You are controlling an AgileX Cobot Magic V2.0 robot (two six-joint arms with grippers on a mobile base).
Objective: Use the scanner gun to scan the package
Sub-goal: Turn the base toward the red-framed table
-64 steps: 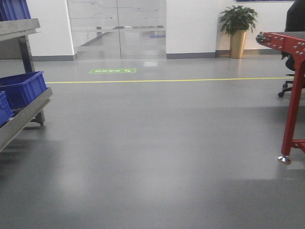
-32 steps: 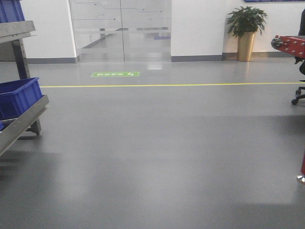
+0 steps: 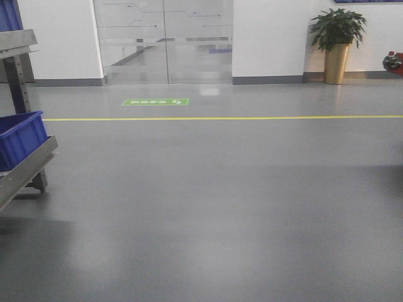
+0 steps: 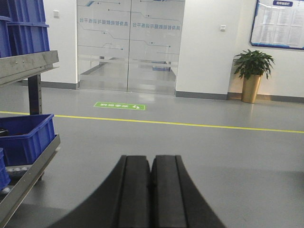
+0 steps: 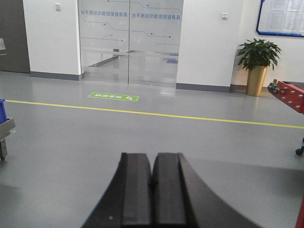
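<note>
Floor [image 3: 220, 207]: grey, yellow line [image 3: 252, 117] across.
Glass doors [image 3: 167, 41]: far wall.
Rack [image 4: 28, 66]: left, holding blue bins [image 4: 23, 137].
Red frame [image 5: 289, 95]: right edge.
Plant [image 3: 337, 38]: far right corner.
Left gripper [image 4: 151, 161]: jaws pressed together.
Right gripper [image 5: 152, 159]: same.
Package, scanner gun: in no view.

A glossy grey floor [image 3: 220, 207] is crossed by a thin yellow line [image 3: 252, 117], with a green sign [image 3: 155, 102] just beyond it. Frosted glass doors [image 3: 167, 41] sit in the white wall [image 3: 267, 34]. A plant [image 3: 337, 28] in a gold pot [image 3: 335, 63] stands at the wall on the right, below a blue-framed board [image 4: 278, 23]. A metal rack [image 3: 28, 167] on the left holds a blue bin [image 3: 19, 138]. A red frame [image 5: 289, 95] shows at the right edge.
</note>
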